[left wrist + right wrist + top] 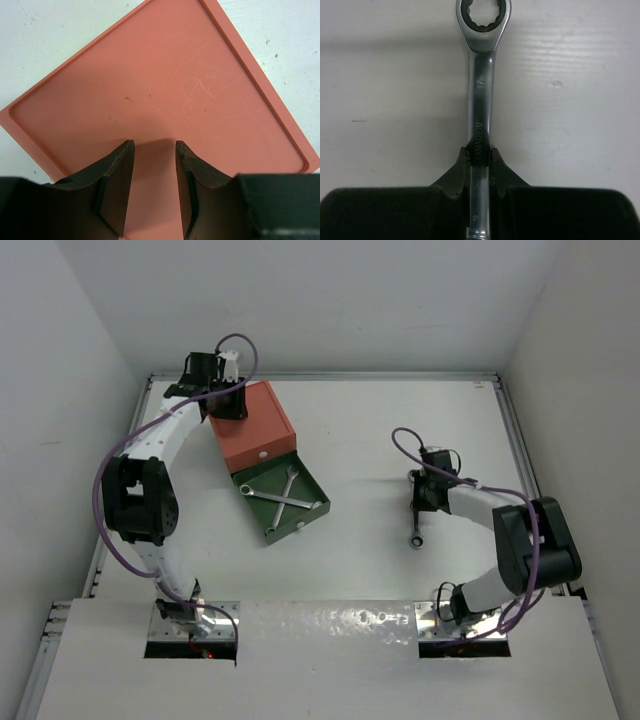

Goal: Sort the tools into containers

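Right pincer [479, 152] around one wrench [481, 90]

The wrench [481, 100] is polished metal, glossy and mirror-bright, with stamped lettering along its shank. The orange-red box top [165, 90] looks like matt plastic marked by fine pale scratches, and the white table [570, 110] is smooth with a slight sheen

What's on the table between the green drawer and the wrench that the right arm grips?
Nothing: bare table separates green drawer and wrench, in the top view.
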`<state>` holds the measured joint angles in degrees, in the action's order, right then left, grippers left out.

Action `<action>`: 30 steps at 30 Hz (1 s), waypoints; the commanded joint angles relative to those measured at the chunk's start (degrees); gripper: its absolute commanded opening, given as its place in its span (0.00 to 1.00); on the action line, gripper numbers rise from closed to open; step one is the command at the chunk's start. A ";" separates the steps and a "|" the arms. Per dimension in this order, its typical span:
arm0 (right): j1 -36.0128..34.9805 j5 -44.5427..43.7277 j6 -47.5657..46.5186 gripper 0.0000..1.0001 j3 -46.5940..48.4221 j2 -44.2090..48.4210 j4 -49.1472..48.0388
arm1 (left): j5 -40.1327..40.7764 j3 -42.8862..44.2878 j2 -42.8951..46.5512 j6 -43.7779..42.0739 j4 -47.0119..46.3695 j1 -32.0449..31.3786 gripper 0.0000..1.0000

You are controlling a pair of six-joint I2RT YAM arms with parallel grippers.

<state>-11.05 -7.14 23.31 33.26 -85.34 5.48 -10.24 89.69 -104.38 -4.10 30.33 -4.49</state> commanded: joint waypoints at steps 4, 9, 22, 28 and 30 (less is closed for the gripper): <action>-1.43 14.42 -11.08 0.08 2.59 -8.09 4.45 | 0.66 1.80 1.72 -0.21 -0.36 0.45 0.36; -3.45 13.55 -14.08 0.30 6.90 -9.14 10.25 | 0.66 1.89 1.46 -0.12 -0.62 0.62 0.36; -3.45 4.86 -11.36 0.10 12.80 -17.40 17.28 | 1.45 2.24 2.16 -0.65 -0.44 0.98 0.36; -3.72 5.28 -12.76 0.00 9.72 -11.97 15.09 | 1.63 2.77 2.25 -1.00 -0.27 1.33 0.36; -3.98 7.13 -13.38 0.00 8.67 -8.28 12.90 | 1.63 2.77 2.16 -1.00 -0.27 1.42 0.36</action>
<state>-14.50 -0.38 11.11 45.76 -95.13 13.85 -8.97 89.69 -104.38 -4.45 30.37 -3.81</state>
